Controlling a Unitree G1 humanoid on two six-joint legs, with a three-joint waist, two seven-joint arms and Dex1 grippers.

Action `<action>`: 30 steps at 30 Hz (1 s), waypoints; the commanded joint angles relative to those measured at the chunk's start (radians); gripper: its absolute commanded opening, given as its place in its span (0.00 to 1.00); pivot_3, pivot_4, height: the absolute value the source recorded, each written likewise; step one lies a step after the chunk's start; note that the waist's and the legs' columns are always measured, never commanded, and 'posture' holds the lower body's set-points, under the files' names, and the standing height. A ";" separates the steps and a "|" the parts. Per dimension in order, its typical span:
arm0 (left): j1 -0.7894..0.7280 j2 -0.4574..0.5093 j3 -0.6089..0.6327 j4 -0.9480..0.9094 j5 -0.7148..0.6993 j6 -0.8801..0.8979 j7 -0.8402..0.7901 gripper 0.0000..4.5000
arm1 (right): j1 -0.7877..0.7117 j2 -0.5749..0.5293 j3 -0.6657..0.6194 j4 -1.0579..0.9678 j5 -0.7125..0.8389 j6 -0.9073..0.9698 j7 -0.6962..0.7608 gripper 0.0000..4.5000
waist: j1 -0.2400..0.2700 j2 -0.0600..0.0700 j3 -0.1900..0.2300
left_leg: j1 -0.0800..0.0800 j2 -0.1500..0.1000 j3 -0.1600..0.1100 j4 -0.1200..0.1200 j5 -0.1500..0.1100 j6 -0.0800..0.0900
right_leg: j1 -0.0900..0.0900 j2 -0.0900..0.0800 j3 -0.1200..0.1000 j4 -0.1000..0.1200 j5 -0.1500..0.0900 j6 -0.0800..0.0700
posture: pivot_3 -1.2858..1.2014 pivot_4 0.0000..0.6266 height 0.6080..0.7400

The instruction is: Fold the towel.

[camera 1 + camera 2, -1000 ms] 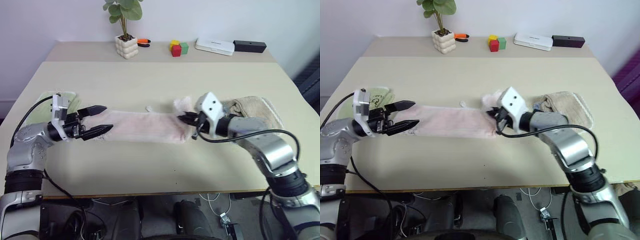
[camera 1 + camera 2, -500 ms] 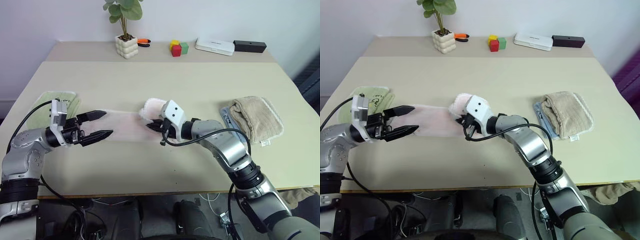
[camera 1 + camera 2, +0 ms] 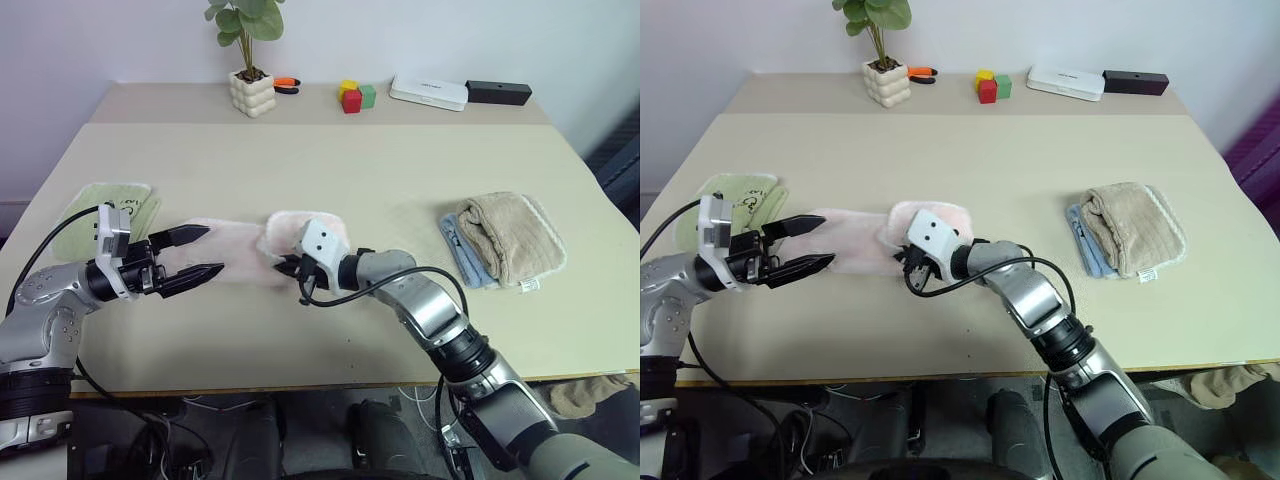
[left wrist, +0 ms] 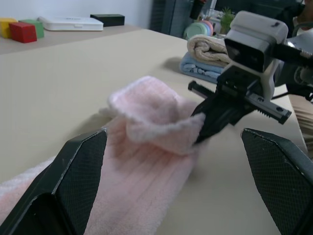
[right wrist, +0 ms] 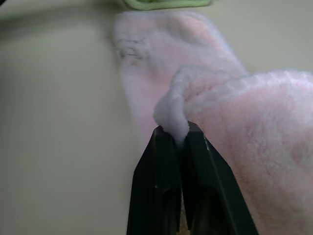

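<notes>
Beige table bearing pink towel, green towel, tan towel.

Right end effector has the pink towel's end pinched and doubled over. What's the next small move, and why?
Probably carry the right end effector, pinching the towel at its folded-over corner, a little further toward the open left end effector, then release. The flap covers part of the strip; the end near the green towel lies uncovered.
</notes>
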 commanded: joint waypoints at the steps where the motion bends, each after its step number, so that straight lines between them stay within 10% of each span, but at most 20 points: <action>1: -0.006 0.014 0.023 -0.025 -0.016 -0.002 0.001 1.00 | -0.012 0.021 -0.014 0.001 -0.006 -0.010 -0.003 0.42 | 0.000 0.000 0.000 | 0.000 0.000 0.000 0.000 0.000 0.000 | 0.000 0.000 0.000 0.000 0.000 0.000 | 0.52 0.24 0.96; 6: -0.016 0.003 0.013 -0.032 -0.023 0.005 0.009 1.00 | -0.008 0.052 -0.047 -0.003 0.004 -0.015 -0.029 0.99 | -0.001 0.000 0.000 | 0.000 0.000 0.000 0.000 0.000 0.000 | 0.000 0.000 0.000 0.000 0.000 0.000 | 0.52 0.24 0.96; 17: -0.088 -0.049 -0.008 -0.010 -0.032 0.014 0.038 1.00 | 0.009 0.059 -0.330 -0.141 0.271 0.117 -0.034 0.99 | 0.002 0.000 0.000 | 0.000 0.000 0.000 0.000 0.000 0.000 | 0.000 0.000 0.000 0.000 0.000 0.000 | 0.52 0.24 0.96; 20: -0.107 -0.091 -0.022 -0.021 -0.036 0.025 0.053 1.00 | 0.013 0.054 -0.348 -0.114 0.268 0.118 -0.054 0.82 | 0.001 0.000 0.000 | 0.000 0.000 0.000 0.000 0.000 0.000 | 0.000 0.000 0.000 0.000 0.000 0.000 | 0.52 0.24 0.96; 27: -0.126 -0.165 -0.063 -0.043 -0.024 0.013 0.106 1.00 | 0.055 0.071 -0.312 -0.072 0.200 0.045 -0.107 0.04 | -0.002 0.000 0.000 | 0.000 0.000 0.000 -0.001 0.000 0.000 | -0.001 0.000 0.000 0.000 0.000 0.000 | 0.52 0.24 0.96; 30: -0.141 -0.211 -0.079 -0.061 -0.033 0.015 0.147 1.00 | 0.072 0.076 -0.288 -0.041 0.161 0.000 -0.122 0.02 | 0.001 0.000 0.000 | 0.000 0.000 0.000 0.000 0.000 0.000 | 0.000 0.000 0.000 0.000 0.000 0.000 | 0.52 0.24 0.96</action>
